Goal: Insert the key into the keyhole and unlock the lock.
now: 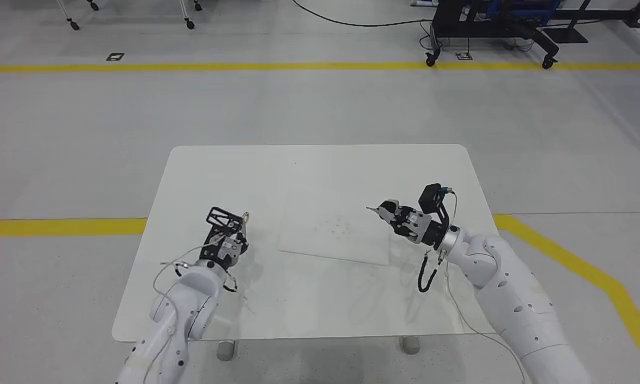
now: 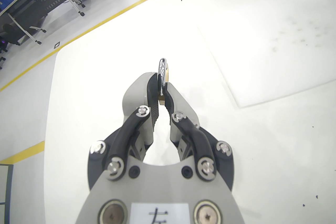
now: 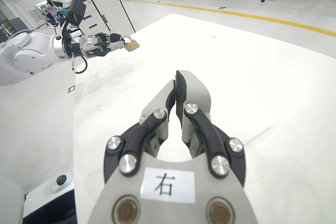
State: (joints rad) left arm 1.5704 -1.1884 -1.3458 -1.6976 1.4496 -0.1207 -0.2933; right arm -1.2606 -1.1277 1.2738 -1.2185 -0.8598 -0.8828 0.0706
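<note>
White surface (image 1: 300, 174) in an open lab hall, yellow tape lines on the floor, desks & cabinets in the backgrd. Over the left side, the left gripper (image 2: 162, 83) is closed on the lock (image 3: 132, 45) and holds it up off the surface. From the right wrist view the grip seems to sit at the shackle (image 3: 127, 38) end w/ the brass body sticking out beyond it, tilted, though exact contact is hard to make out. Over the right side, well apart from the lock, the right gripper (image 3: 175, 78) hangs closed tight. In the top view a small pale sliver poking from its front looks like the key (image 1: 373, 210), too small to be sure. Handling, my read: the lock is solid metal, i.e. stiff, dense for its bulk and smooth-faced. It won't deform but can swivel btwn the ribbed pads (image 2: 152, 96) when pushed, esp. if pinched only near the shackle, which may itself wobble in the body. Better hold is prob. across the flat brass faces, w/ the keyhole end left free and turned to the other arm; which face carries the keyhole I can't tell. As for the key, it's thin, light, rigid and easy to skew. Best pinched flat on its head w/ the whole blade free, firm enough to carry the turning torque w/o slipping. Misalignment risk looks high, since both parts hang in the air w/ nothing bracing them.
</note>
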